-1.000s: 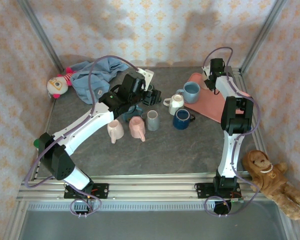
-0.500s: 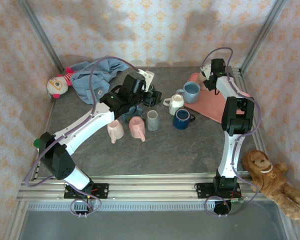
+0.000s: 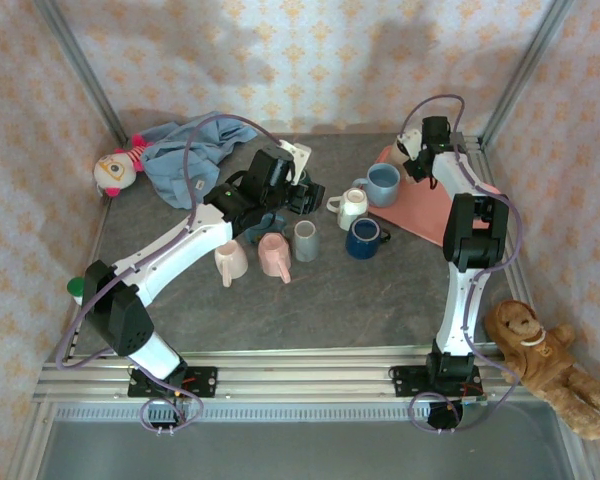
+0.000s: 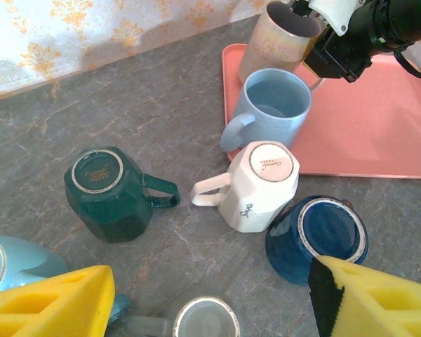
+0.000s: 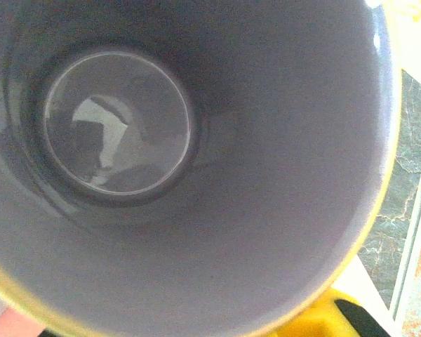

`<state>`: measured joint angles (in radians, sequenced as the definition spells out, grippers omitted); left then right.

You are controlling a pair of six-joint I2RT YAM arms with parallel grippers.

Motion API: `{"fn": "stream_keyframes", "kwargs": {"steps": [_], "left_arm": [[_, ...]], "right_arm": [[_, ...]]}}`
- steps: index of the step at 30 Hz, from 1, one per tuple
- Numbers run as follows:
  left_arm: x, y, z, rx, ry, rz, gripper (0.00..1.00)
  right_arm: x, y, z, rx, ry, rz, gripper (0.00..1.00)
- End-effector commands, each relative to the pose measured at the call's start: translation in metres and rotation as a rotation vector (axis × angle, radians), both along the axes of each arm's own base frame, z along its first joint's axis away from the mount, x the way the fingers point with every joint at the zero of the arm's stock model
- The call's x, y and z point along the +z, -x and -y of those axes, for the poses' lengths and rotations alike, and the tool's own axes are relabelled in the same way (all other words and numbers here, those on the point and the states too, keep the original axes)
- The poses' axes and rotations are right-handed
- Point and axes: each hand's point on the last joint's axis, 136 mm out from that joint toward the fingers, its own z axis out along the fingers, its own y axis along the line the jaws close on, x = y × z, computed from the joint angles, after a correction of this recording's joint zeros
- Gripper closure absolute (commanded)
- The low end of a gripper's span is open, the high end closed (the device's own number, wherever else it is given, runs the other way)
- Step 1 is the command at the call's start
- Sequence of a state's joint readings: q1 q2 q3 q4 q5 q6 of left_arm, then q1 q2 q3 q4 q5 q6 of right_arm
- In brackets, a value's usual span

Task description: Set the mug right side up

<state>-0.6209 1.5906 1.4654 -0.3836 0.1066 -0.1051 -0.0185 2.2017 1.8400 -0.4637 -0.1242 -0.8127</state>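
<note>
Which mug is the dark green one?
The dark green mug sits upside down, base up, with its handle pointing toward the white mug. The others nearby are the light blue mug and the navy mug.

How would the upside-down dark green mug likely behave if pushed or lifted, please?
The dark green mug looks like glazed ceramic, so it is probably rigid, heavyish and slippery. Rim-down on the table, it should slide rather than tip. Its faceted sides may help grip.
</note>
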Motion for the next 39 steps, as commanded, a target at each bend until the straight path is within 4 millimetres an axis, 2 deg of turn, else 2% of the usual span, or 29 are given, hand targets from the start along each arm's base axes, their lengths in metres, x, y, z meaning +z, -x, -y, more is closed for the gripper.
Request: {"fn": "stream_keyframes", "kwargs": {"steps": [1, 14, 20, 22, 25, 30, 36, 39], "left_arm": [[0.013, -0.006, 0.004, -0.001, 0.04, 0.025, 0.26], [0.016, -0.003, -0.001, 0.023, 0.061, 0.039, 0.26], [0.021, -0.001, -0.001, 0.021, 0.076, 0.045, 0.26], [0.022, 0.001, -0.004, 0.021, 0.07, 0.048, 0.26], [0.021, 0.007, -0.009, 0.02, 0.059, 0.053, 0.26], [0.019, 0.022, -0.02, 0.012, 0.044, 0.06, 0.26], [0.013, 0.039, -0.031, 0.004, 0.04, 0.051, 0.26], [0.008, 0.047, -0.036, 0.001, 0.036, 0.046, 0.25]], "right_arm": [[0.057, -0.009, -0.008, 0.009, -0.012, 0.124, 0.79], [0.084, 0.006, -0.016, -0.023, -0.093, 0.183, 0.61], [0.123, 0.026, -0.014, -0.106, -0.162, 0.26, 0.54], [0.138, 0.041, -0.01, -0.18, -0.209, 0.27, 0.52], [0.148, 0.07, -0.016, -0.198, -0.269, 0.241, 0.52], [0.157, 0.129, -0.047, -0.016, -0.354, 0.27, 0.51], [0.144, 0.194, -0.085, 0.255, -0.427, 0.216, 0.48], [0.139, 0.214, -0.094, 0.344, -0.423, 0.215, 0.45]]}}
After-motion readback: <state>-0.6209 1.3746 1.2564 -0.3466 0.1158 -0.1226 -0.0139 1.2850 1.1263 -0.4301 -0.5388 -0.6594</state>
